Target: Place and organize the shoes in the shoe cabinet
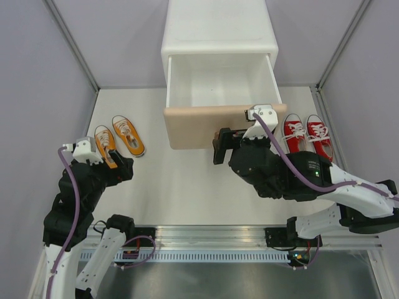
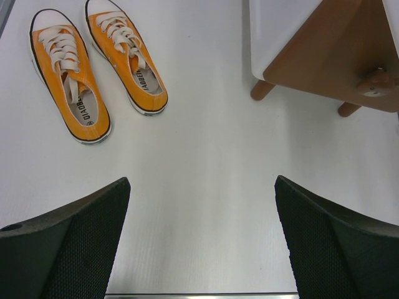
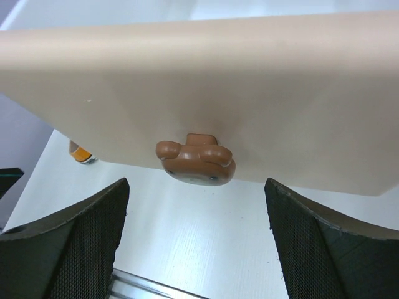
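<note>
The shoe cabinet (image 1: 218, 31) stands at the top centre of the overhead view. Its upper drawer (image 1: 187, 84) is pulled out and bare inside, with the beige front (image 1: 199, 128) facing the arms. The orange pair (image 1: 120, 138) lies at the left middle of that view, toes toward the top of the frame. The red pair (image 1: 307, 134) lies at the right, just beside the drawer front. No shoe is in the cabinet yet.

The left gripper (image 2: 199, 243) hangs wide open over the bare table (image 2: 206, 156), holding nothing, with the orange pair in the upper left of its wrist view. The right gripper (image 3: 196, 240) is equally wide and empty, its jaws below and to either side of the bear knob (image 3: 196, 163), not touching it.

I judge these canvas shoes light, soft in the upper and stiffer at the rubber sole, and the laces could snag. A pinch across the heel collar looks the safest hold, one shoe at a time.
</note>
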Robot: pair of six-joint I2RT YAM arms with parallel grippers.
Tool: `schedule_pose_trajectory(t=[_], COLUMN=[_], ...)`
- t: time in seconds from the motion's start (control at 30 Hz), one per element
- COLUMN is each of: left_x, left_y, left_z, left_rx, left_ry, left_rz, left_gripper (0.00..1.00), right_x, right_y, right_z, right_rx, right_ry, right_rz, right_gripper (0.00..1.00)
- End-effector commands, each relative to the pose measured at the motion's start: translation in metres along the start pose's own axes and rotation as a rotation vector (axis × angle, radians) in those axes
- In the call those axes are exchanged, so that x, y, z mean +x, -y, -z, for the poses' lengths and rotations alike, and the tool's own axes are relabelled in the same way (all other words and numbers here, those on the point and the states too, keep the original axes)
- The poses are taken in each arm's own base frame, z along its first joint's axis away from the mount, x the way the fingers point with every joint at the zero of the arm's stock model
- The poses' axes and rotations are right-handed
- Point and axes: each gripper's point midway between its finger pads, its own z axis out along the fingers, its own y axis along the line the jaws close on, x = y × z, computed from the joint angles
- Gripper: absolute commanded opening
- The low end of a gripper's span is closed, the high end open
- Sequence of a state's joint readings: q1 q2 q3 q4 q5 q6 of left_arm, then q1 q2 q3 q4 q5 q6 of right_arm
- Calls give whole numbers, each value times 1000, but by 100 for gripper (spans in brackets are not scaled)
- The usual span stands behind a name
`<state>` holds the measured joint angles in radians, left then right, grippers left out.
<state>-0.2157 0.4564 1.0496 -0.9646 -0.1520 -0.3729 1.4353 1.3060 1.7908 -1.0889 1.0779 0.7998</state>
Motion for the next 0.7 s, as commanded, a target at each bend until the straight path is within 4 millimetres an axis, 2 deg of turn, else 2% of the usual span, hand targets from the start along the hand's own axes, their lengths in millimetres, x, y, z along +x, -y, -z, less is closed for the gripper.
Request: schedule_pose_trajectory(t=[0.0,0.07,0.23,0.43,0.5,0.53,0.57,0.63,0.67], left_x=[-8,-8,-7,-2,1,3,4,7,10], left_y=[6,6,9,15,20,21,22,25,25], left_z=[1,1,0,-7,-9,-12,-14,-16,-20], left_rx=[11,12,24,43,62,63,67,77,74], left_ry=[10,8,-3,-46,-71,-88,-99,-117,-136], left_rz=[35,36,45,47,47,51,52,52,54], left_gripper=[100,100,100,100,100,100,100,100,100], right_x=[-30,-46,-89,-136,-147,-159,-162,-174,-178], right_y=[-6,-14,-14,-3,-3,-3,-2,-3,6], right_z=[19,27,40,38,29,30,17,10,-8], right_rx=[-118,-183,-226,-127,-94,-106,-68,-88,-37], right_ry=[8,18,100,240,265,285,292,304,307], right_rz=[-27,-50,-34,8,26,8,36,28,34], right_gripper=[93,93,95,98,98,98,98,98,98])
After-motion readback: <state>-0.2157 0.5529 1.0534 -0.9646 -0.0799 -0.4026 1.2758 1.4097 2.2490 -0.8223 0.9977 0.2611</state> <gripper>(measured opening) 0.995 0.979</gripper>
